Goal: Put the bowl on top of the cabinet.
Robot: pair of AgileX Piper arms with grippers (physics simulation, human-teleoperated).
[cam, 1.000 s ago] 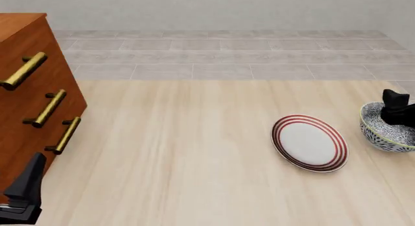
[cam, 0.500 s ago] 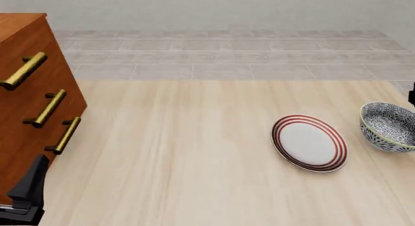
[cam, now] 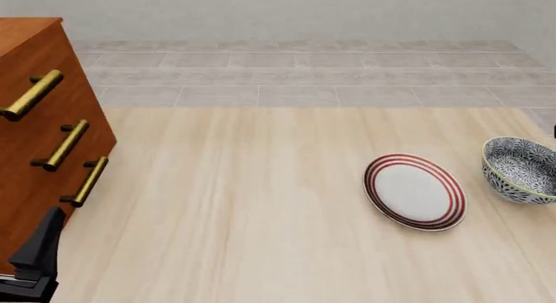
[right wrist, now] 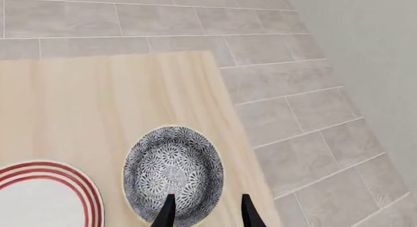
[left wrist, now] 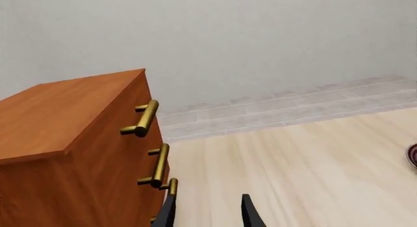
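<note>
The blue-and-white patterned bowl [cam: 519, 177] stands on the table at the far right, next to the table's right edge. From the right wrist view I look down into the bowl [right wrist: 173, 171]. My right gripper [right wrist: 207, 215] hangs open above it, with one finger over the inside and one beyond the rim, holding nothing. In the front view only a black sliver of that arm shows at the right border. The reddish-brown cabinet [cam: 39, 130] with brass handles stands at the far left. My left gripper [left wrist: 208, 216] is open and empty, low beside the cabinet [left wrist: 58, 139] front.
A flat white plate with red rings [cam: 415, 191] lies just left of the bowl, and part of this plate [right wrist: 39, 197] shows in the right wrist view. Beyond the table's far and right edges is grey tiled floor [cam: 304, 75], then a pale wall.
My right gripper, which reached into the bowl a second ago, has lifted out and drawn off to the right of the front view. The bowl stayed put. The left arm barely moved.
</note>
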